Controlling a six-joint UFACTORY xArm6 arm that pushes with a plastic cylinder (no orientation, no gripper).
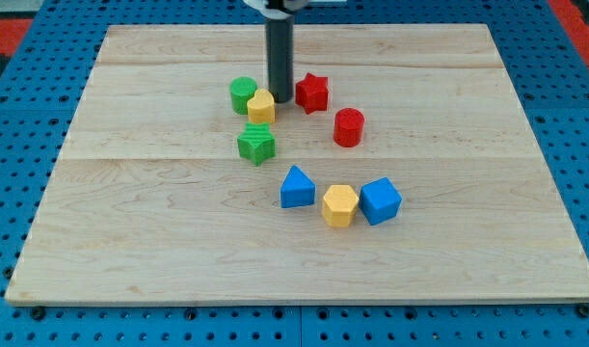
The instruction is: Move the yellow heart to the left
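probably a robotics lab: a wooden board lies on a blue perforated bench with red edging.

A green block touches the yellow heart on its left, blocking the way toward the counter's left edge, with my tip just right and a green star just below.

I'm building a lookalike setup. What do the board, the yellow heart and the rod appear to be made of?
The board looks like pale unfinished or lightly sealed wood: visible grain and plank seams. The yellow heart seems to be matte painted wood or plastic; its flat, even colour leaves that open. The rod ending in my tip, just right of the heart, looks like dark matte metal or plastic.
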